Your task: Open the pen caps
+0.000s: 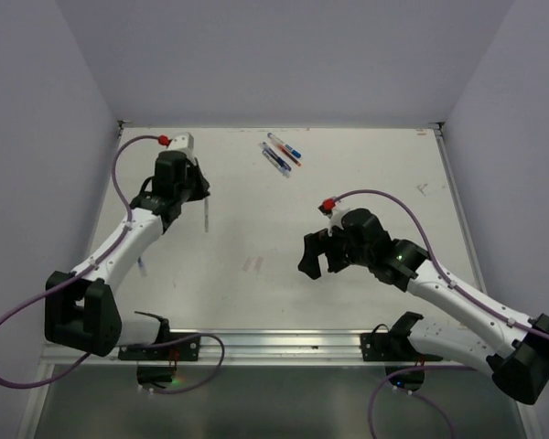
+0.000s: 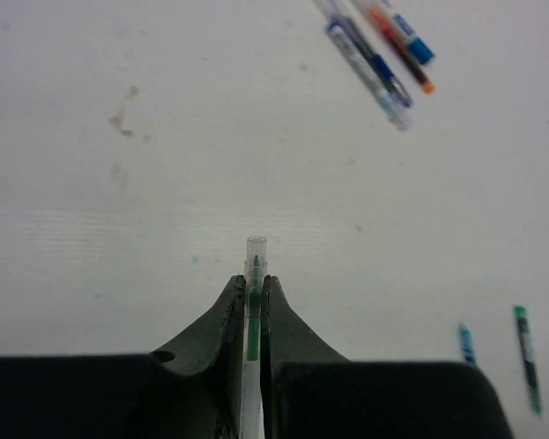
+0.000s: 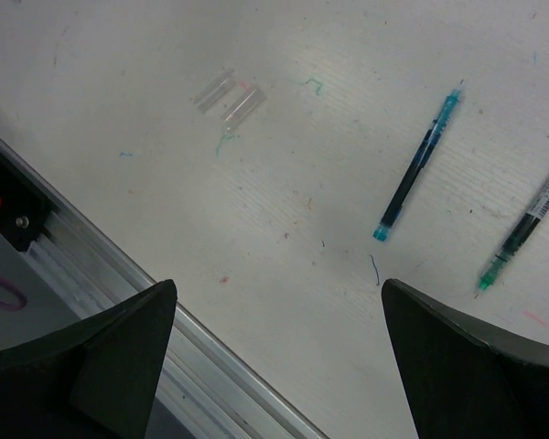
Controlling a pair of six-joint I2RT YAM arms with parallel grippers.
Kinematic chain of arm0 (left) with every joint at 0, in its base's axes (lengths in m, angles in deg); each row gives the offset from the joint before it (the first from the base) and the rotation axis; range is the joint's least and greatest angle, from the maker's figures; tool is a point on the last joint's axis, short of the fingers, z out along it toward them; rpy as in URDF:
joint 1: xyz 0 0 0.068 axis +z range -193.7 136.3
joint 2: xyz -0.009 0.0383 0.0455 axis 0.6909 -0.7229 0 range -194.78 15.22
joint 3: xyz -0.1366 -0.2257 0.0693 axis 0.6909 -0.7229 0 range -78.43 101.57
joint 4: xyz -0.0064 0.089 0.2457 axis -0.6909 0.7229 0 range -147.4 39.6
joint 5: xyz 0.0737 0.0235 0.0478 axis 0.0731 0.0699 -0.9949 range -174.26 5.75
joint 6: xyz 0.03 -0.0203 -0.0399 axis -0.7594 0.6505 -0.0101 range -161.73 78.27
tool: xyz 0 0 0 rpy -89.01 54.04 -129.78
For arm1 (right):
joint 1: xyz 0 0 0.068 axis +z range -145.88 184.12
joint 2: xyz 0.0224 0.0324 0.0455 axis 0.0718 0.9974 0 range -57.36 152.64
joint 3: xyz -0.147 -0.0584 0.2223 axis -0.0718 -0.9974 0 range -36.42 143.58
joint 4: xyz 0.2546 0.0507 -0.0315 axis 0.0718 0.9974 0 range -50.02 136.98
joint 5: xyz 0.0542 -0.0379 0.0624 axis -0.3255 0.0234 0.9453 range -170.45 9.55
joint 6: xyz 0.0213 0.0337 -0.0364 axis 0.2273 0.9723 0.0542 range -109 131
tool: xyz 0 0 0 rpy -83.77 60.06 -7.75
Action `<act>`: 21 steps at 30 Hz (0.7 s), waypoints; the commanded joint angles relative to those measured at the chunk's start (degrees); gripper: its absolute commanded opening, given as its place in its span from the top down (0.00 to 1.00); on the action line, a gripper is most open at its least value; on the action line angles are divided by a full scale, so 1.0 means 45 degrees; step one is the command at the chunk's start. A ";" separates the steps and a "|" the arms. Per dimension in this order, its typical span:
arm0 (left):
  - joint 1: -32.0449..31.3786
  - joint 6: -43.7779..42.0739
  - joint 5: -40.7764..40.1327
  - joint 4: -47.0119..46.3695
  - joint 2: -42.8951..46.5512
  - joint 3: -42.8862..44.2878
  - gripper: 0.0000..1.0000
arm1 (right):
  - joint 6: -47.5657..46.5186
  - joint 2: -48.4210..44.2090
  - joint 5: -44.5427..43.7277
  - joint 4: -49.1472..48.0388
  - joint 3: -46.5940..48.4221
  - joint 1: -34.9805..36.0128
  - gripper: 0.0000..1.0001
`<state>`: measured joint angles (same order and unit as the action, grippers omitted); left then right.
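One white table (image 1: 256,302) fills the top view. The right gripper (image 3: 276,288) is held with its jaws spread wide. The left gripper (image 2: 252,294) is clamped on a green-ink pen (image 2: 253,329), whose clear cap (image 2: 256,251) is still on and juts past the fingertips. Four pens (image 2: 375,66) are grouped at the upper right of the left wrist view. Two loose clear caps (image 3: 244,106) are laid side by side at the upper left of the right wrist view.

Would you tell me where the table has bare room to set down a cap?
Bare: the far right stretch between the loose pens and the table edge. Crowded: around those pens, and by the clear caps between the right gripper and the left gripper, which holds a green pen.
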<state>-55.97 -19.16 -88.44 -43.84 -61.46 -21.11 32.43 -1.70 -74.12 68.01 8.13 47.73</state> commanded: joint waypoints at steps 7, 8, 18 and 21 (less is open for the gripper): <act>-0.3421 0.4960 0.4090 -0.5627 0.1962 -0.3164 1.00 | 0.1466 -0.0512 0.2481 -0.4896 -0.0973 0.0034 0.07; -0.3580 0.5159 0.4210 -0.5921 0.2060 -0.3283 1.00 | 0.1951 -0.0590 0.2558 -0.5346 -0.1323 0.0034 0.08; -0.4694 0.6859 0.5009 -0.8071 0.2530 -0.4124 1.00 | 0.4338 0.0794 0.2637 -0.9547 -0.2010 0.0034 0.22; -0.4772 0.7328 0.5343 -0.8618 0.2432 -0.4378 1.00 | 0.4475 0.1107 0.2656 -0.9997 -0.1952 0.0054 0.26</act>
<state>-76.85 9.86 -67.74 -76.45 -50.64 -39.64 49.68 2.41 -62.77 31.27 -0.42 47.73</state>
